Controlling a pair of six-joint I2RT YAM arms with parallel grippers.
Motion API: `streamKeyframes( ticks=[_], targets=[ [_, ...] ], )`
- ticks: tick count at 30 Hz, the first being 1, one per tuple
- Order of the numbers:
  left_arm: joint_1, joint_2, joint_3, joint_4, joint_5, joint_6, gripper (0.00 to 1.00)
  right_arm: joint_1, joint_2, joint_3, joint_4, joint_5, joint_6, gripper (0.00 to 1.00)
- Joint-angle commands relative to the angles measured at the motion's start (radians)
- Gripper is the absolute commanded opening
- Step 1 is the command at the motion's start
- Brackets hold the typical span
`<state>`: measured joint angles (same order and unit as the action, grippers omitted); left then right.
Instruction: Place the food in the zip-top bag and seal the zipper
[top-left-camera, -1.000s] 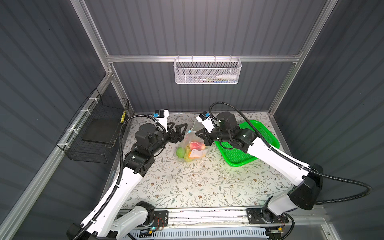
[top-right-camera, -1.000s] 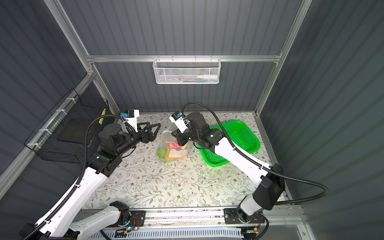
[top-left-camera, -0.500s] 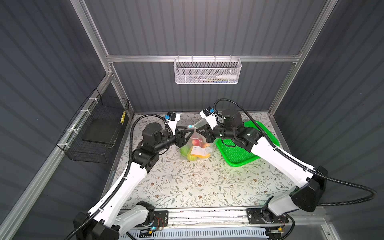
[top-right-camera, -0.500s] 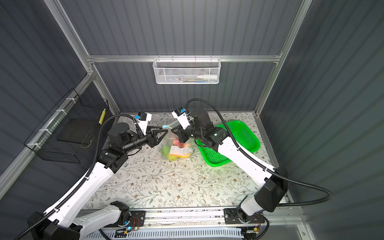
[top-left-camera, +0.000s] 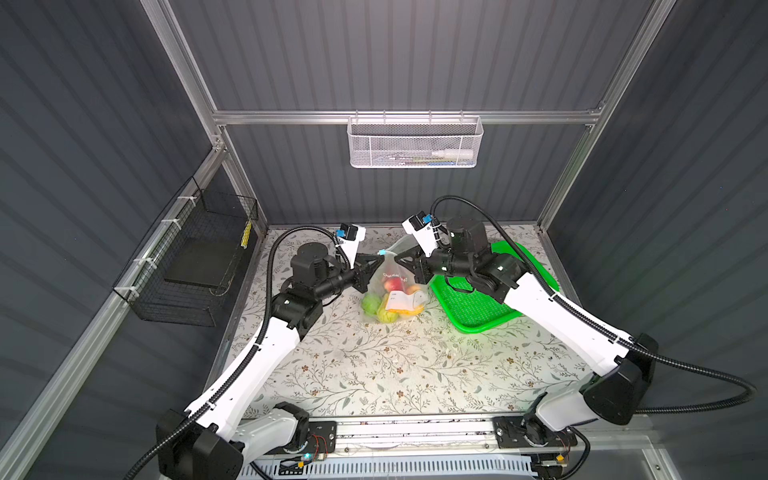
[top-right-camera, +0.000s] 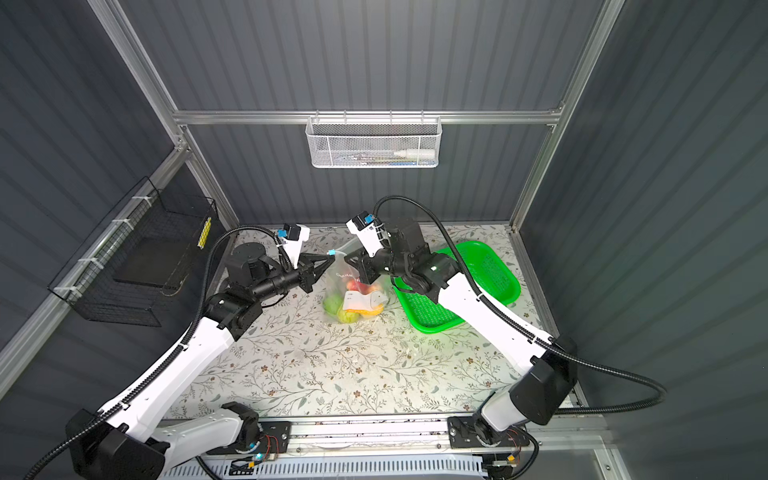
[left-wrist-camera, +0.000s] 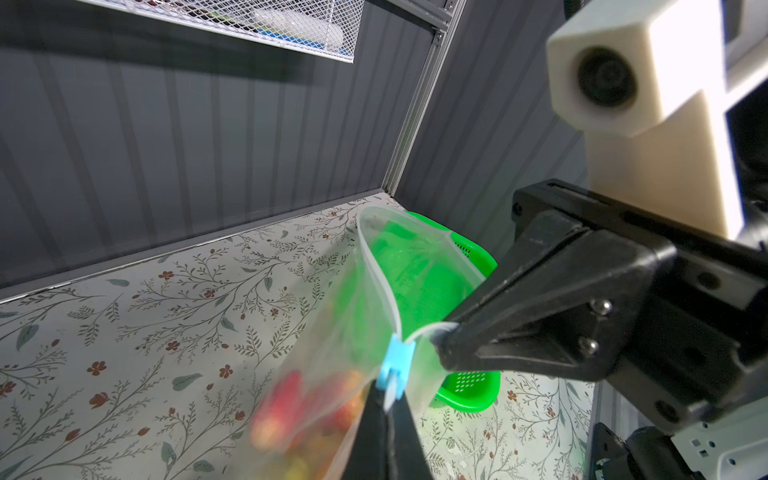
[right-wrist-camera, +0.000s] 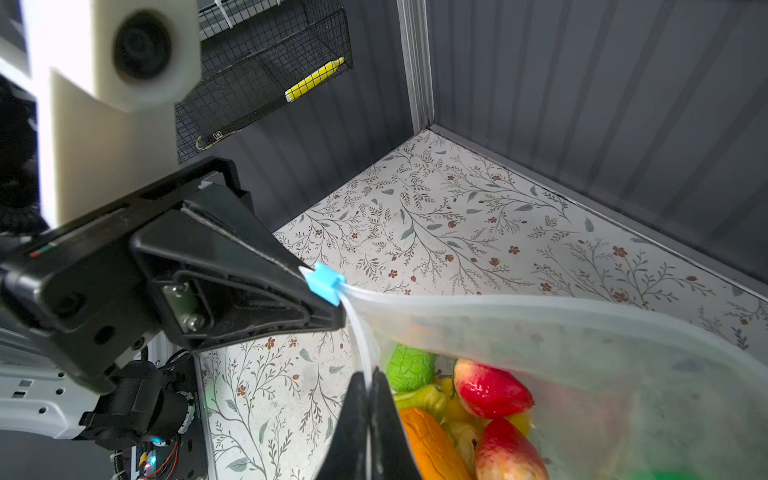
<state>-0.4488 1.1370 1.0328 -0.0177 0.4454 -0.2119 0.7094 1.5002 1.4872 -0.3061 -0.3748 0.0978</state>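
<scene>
Floral tabletop (top-left-camera: 374, 374) beneath the zip-top bag (top-left-camera: 388, 270) — its food (left-wrist-camera: 291, 399) blurred, half hidden.

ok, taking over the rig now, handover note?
Left pincer: shut on the slider.
Right pincer: shut on the zipper just beside the slider.
Bag is held upright between them, next to the basket; food sits inside.
Done: food loaded, as far as shows.
To do: mouth is open; run the slider along the zipper to seal.

Lab cell: aluminium frame (top-left-camera: 291, 117), grey panels (top-left-camera: 374, 54)
</scene>
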Motion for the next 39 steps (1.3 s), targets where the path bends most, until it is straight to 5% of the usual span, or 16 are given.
streamKeyframes(
  ticks=[1, 22, 26, 30, 34, 39],
  targets=[
    [0.004, 0.000, 0.010, 0.012, -0.012, 0.014, 0.00, -0.003, -0.031, 0.006, 0.030, -0.015, 0.008, 0.00],
    [0.007, 0.003, 0.088, -0.105, -0.007, 0.138, 0.00, 0.070, -0.072, -0.055, 0.072, -0.013, 0.077, 0.01],
    [0.005, 0.006, 0.071, -0.120, -0.010, 0.147, 0.00, 0.067, -0.063, -0.066, 0.059, 0.007, 0.054, 0.12],
    [0.005, 0.011, 0.071, -0.139, -0.007, 0.165, 0.00, 0.040, -0.086, -0.058, 0.038, -0.006, 0.007, 0.39],
    [0.005, 0.019, 0.076, -0.163, -0.004, 0.188, 0.00, -0.004, -0.131, -0.057, 0.039, -0.033, -0.053, 0.55],
    [0.005, 0.027, 0.086, -0.187, 0.009, 0.204, 0.00, -0.047, -0.103, 0.022, -0.019, -0.112, -0.163, 0.62]
  ],
)
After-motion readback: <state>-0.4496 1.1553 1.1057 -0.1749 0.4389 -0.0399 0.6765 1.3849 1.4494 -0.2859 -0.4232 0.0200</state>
